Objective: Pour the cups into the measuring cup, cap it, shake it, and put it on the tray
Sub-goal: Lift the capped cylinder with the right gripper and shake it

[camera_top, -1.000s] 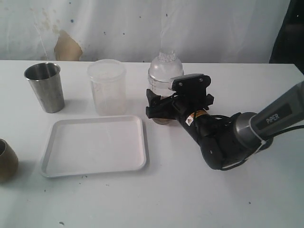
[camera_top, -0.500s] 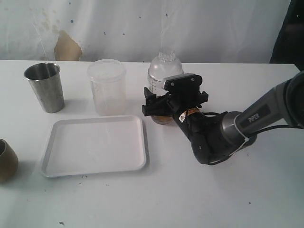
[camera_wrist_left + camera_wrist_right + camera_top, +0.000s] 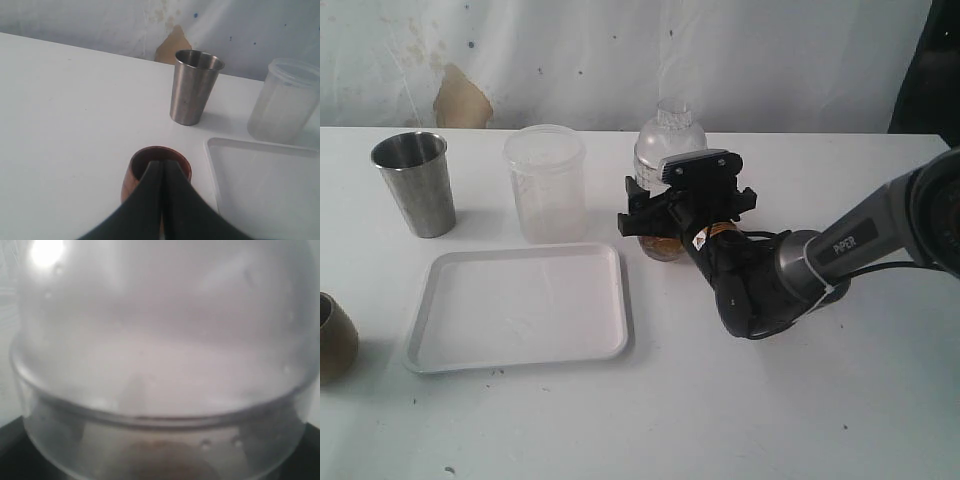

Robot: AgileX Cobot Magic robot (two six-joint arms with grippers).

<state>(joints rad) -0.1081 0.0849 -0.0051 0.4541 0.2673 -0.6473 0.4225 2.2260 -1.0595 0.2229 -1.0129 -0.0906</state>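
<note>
So the measuring cup [image 3: 655, 165] is a clear plastic cylinder with a see-through domed lid on top and something brownish sitting in the bottom. It's standing straight up on the table, long axis vertical, lid end up.

The right gripper [image 3: 680, 215] comes at it from the side, low on the body, with one black finger on each side of the cup. The jaws are spread wide around it, but I honestly can't tell if they're pressing on the plastic or just sitting beside it. From the right wrist camera the cup [image 3: 160, 365] fills pretty much the whole frame, dead centre between the jaws.

The left gripper [image 3: 162, 165] has its fingers squeezed flat together, tips short of the wooden cup [image 3: 131, 180]. The steel tumbler [image 3: 192, 87] stands upright further out ahead of it, with the tray [image 3: 260, 175] just off to one side.
</note>
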